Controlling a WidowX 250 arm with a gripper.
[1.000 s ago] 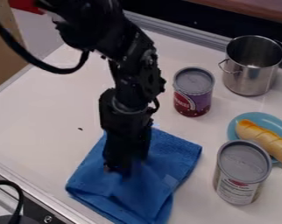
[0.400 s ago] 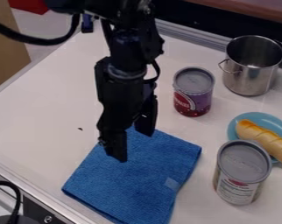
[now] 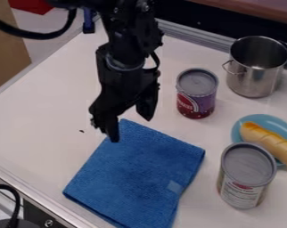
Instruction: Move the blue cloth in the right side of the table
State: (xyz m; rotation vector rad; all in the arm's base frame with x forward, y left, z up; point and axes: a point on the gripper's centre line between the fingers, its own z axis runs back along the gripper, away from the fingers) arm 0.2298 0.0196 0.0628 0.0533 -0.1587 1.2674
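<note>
1 blue cloth [image 3: 140, 178] is lying flat on the white worktop [image 3: 38, 116], near 1 white-labelled can [image 3: 247, 169]; the gripper [image 3: 131, 130] hangs at the cloth's far corner, its jaws apart.

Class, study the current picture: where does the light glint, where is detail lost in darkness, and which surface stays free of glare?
Camera view: bright glints on the steel pot; camera view: the black claw reads nearly as a silhouette; camera view: the blue cloth stays matte, without glare.
</note>
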